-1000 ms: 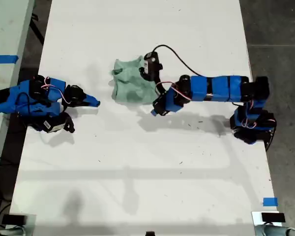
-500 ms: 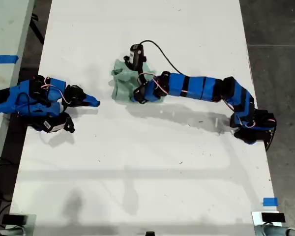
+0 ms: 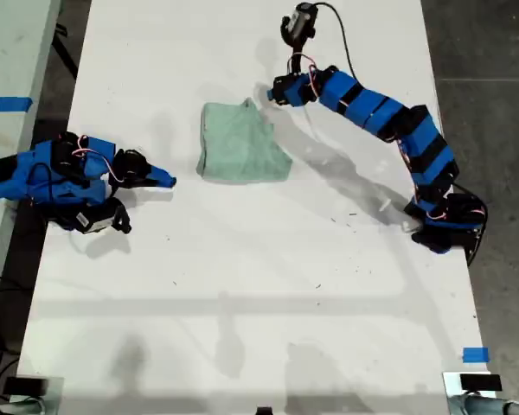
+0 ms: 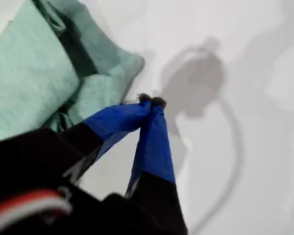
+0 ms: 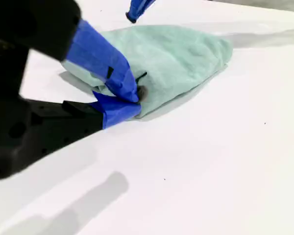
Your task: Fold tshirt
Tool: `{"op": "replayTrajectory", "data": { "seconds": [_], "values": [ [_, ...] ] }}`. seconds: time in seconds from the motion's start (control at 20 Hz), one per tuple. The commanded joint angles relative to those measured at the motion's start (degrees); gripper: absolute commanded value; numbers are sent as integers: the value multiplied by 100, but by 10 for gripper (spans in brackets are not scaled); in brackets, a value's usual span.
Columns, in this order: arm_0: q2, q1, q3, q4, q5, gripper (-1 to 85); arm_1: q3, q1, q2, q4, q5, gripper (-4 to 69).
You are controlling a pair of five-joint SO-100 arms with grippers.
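One tshirt point(image 3: 240, 143) lies folded on the white table point(image 3: 242, 285), between both arms. The first gripper point(image 3: 275, 92) hovers just beside its edge, tips together, holding nothing. The second gripper point(image 3: 167, 181) rests near it, closed, empty.

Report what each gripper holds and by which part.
Nothing held. My first gripper is shut and empty beside the tshirt; my second gripper is shut, empty too.
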Motion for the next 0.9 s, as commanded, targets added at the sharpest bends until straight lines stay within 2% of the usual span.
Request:
{"op": "replayTrajectory", "data": {
  "seconds": [0.0, 0.15, 0.2, 0.4, 0.55, 0.7, 0.85],
  "values": [
    [712, 132, 35, 229, 9, 49, -237, 167, 1266, 1239, -167, -11],
    [958, 299, 9, 334, -18, 87, 756, -62, 3050, 2417, -264, -11],
    [958, 281, 9, 334, -26, 88, 1494, -158, 3867, 2584, -211, -11],
    [958, 369, 0, 334, -26, 106, 5511, -519, 7822, 2610, 475, -11],
    [958, 1204, 9, 334, -26, 138, 8411, -1099, 10433, 2707, 1679, -11],
    [958, 1591, 0, 334, 0, 138, 11127, -1942, 12955, 2628, 3217, -11],
    [958, 1679, 0, 334, 0, 138, 12955, -2725, 15882, 3551, 4939, -11]
  ]
}}
